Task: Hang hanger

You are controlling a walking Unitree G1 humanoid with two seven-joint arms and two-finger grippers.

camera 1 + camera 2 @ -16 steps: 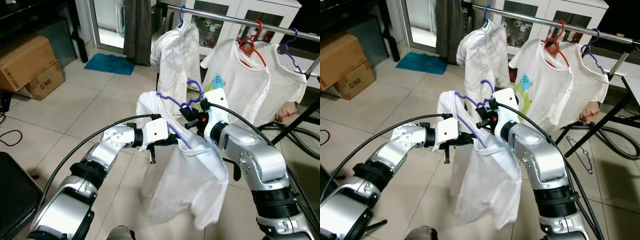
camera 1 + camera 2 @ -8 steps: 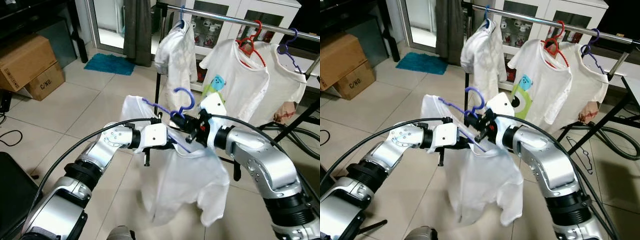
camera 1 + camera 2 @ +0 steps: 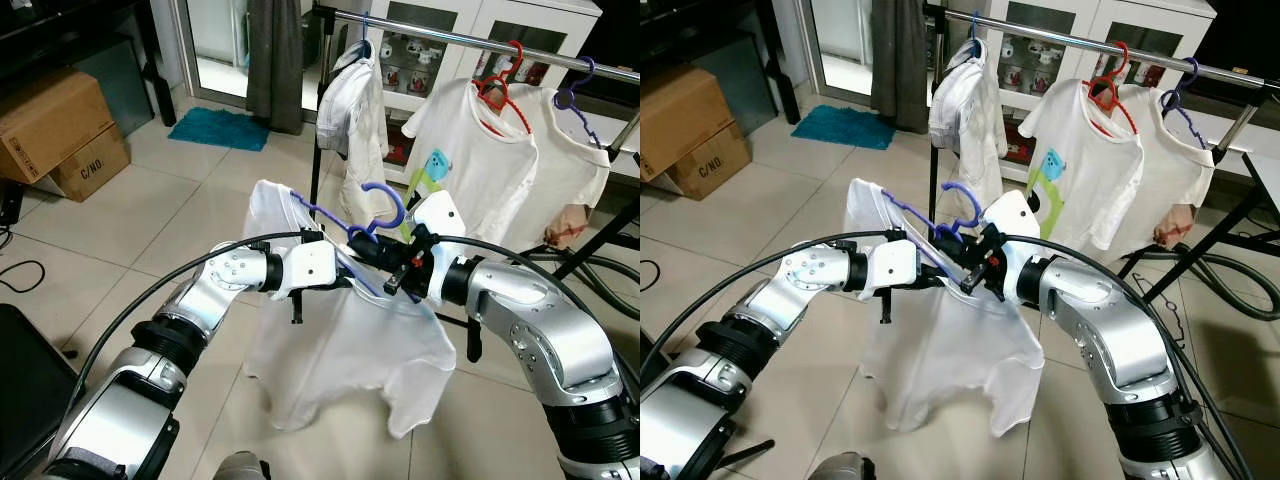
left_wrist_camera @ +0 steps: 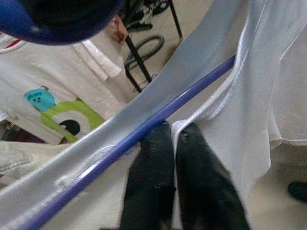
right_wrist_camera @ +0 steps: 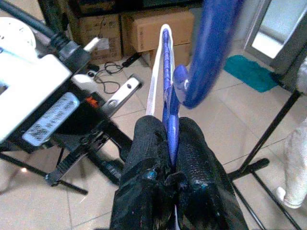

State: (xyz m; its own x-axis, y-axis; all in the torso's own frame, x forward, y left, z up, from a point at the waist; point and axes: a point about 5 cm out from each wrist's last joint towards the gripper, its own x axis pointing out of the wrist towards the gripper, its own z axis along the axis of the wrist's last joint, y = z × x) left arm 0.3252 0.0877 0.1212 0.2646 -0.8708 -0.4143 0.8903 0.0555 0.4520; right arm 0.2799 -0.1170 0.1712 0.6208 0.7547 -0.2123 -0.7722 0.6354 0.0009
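A purple hanger (image 3: 385, 203) carries a white T-shirt (image 3: 350, 345) in mid-air in front of me, its hook tilted toward the clothes rail (image 3: 450, 38). My right gripper (image 3: 377, 250) is shut on the hanger's neck just below the hook; in the right wrist view the purple wire (image 5: 168, 76) runs between the fingers (image 5: 148, 143). My left gripper (image 3: 345, 276) is shut on the shirt's neckline where the hanger arm (image 4: 144, 130) passes its fingertips. The rail stands further back and higher than the hook.
Three white garments hang on the rail: on a blue hanger (image 3: 350, 100), a red one (image 3: 480, 150) and a purple one (image 3: 570, 160). The rack's black legs (image 3: 590, 250) and a hose lie at the right. Cardboard boxes (image 3: 60, 130) and a teal mat (image 3: 218, 128) are at the left.
Both grippers kept their hold. The hanger tilted from a second ago, then shifted slightly right. The held shirt swung and spread; the garment on the blue hanger twisted.
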